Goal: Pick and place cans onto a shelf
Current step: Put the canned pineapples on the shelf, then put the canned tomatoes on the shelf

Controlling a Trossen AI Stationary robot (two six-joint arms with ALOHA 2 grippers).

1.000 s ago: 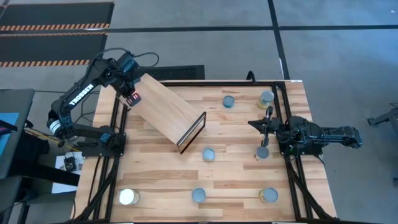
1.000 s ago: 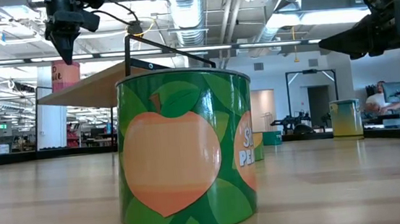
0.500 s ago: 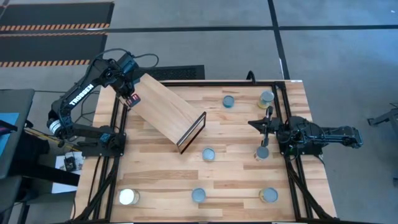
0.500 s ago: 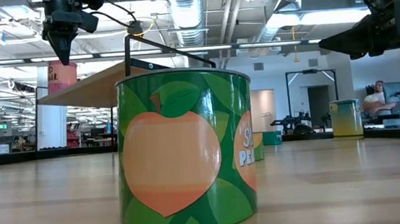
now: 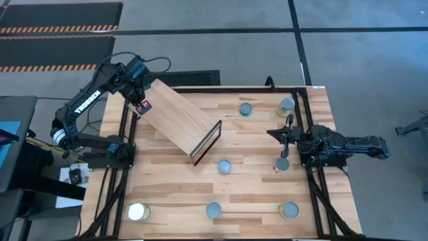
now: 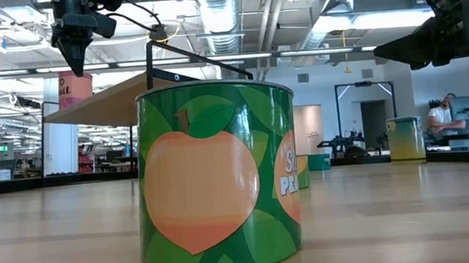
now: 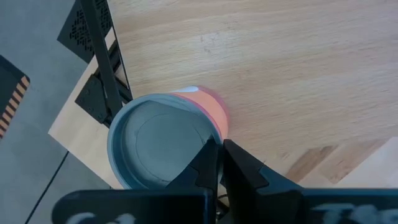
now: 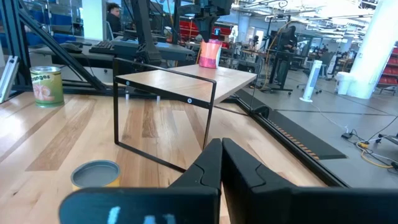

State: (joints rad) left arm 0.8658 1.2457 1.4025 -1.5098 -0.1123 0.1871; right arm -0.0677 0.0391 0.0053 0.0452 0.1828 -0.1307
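Pinching the rim of a red-orange can (image 7: 165,140) on the shelf (image 5: 175,116) at the worktop's far left corner: left gripper (image 5: 139,107), fingers clenched. Right gripper (image 5: 283,138) waits clenched near the right edge, can (image 5: 283,163) just beside.

The right gripper (image 8: 221,163) has its fingers together. Beyond it stands the shelf (image 8: 186,79) with a pink can (image 8: 209,53) on top; a yellow can (image 8: 95,175) is nearer.

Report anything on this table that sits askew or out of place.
The shelf lies at a diagonal to the table planks, one corner jutting past the table's far-left edge. A pink-sided can stands on that overhanging end, its rim in the shut left gripper.
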